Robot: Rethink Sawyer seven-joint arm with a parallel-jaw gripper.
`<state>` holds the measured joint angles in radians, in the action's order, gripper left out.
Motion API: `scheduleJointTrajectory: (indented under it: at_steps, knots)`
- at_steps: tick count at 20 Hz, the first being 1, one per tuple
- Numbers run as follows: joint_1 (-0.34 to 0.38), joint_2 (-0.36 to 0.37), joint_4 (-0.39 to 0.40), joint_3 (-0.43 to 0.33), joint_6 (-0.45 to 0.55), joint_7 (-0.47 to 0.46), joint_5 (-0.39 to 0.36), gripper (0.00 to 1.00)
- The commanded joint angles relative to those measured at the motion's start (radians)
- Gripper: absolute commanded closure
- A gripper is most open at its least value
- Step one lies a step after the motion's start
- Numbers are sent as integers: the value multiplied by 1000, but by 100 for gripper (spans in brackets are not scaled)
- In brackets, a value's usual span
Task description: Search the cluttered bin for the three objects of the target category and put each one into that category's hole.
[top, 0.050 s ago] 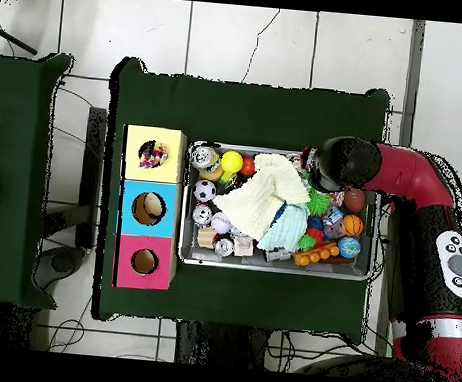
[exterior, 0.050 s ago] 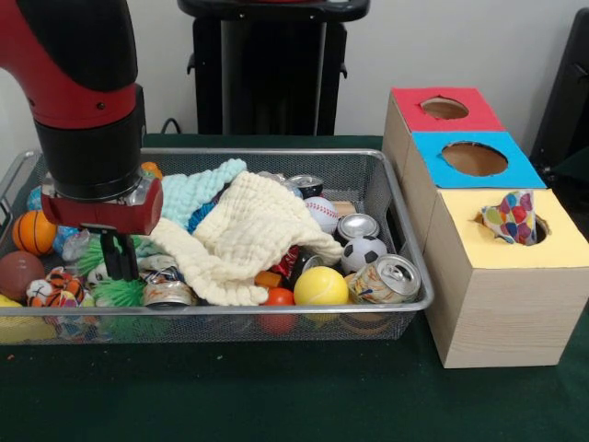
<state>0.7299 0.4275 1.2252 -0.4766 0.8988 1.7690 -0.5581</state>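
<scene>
Gripper (exterior, 0.050 s ago: 120,267) hangs low in wire-mesh bin (exterior, 0.050 s ago: 230,308), black fingers narrow, nothing visibly held. Waffle-textured cream cloth (exterior, 0.050 s ago: 244,235) drapes over cans and balls.

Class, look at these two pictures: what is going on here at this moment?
A red and black robot arm reaches down into a wire bin crammed with balls, cans and cloths. Its gripper hangs low over the toys at one end, holding nothing visible. Beside the bin stands a box with red, blue and yellow holes; a patterned cloth already pokes from the yellow hole.
</scene>
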Motion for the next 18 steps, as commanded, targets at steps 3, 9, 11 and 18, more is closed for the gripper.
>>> scheduleJointTrajectory:
  at_steps: [3, 9, 11, 18]
  knots:
    - [6, -16, 82, -12, -38, -198, -59, 100]
    - [5, -26, 60, -14, -14, -207, -58, 0]
    - [4, -37, 39, -26, 4, -240, -57, 0]
    - [29, -51, 27, -34, 0, -277, -64, 0]
